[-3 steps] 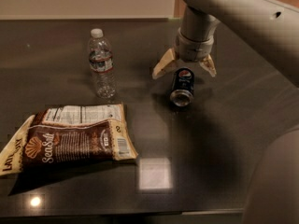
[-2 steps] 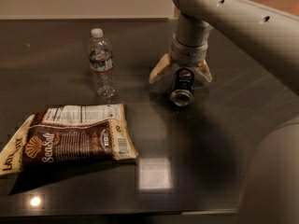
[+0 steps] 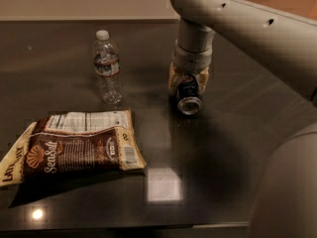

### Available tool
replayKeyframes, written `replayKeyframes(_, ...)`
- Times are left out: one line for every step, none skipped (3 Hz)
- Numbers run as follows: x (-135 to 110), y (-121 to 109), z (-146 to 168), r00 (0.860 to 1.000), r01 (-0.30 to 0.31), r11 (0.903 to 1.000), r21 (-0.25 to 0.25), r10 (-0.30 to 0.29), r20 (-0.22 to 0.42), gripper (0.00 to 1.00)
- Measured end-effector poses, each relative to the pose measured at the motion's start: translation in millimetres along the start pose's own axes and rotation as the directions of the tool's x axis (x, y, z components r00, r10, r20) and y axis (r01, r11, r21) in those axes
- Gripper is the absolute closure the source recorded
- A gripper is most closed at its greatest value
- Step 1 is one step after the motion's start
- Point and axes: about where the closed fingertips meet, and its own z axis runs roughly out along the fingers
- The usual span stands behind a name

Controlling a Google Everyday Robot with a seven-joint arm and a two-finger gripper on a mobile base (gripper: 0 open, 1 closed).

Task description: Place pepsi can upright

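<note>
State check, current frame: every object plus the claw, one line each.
pepsi can: on its side on the table, silver end toward camera.
claw: at the can, closing on its sides.
water bottle: upright, cap on.
chip bag: lying flat, label side up.

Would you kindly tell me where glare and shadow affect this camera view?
Camera view: a bright square glare patch and a small light spot sit on the glossy dark table near its front edge; the chip bag casts a dark shadow forward; the gripper, low over the lying pepsi can, shades it, though its silver end glints.
</note>
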Motion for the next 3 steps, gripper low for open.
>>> replayKeyframes(2.2, 4.1, -7.5, 1.000, 0.007, 0.9999, 0.008, -0.007, 0.022, 0.65)
replayKeyframes(1.0, 14.3, -21.9, 0.995, 0.078, 0.9969, 0.009, -0.079, 0.058, 0.88)
replayKeyframes(-2.5, 27.2, -37.2, 0.963, 0.231, 0.9714, 0.053, -0.237, 0.132, 1.00)
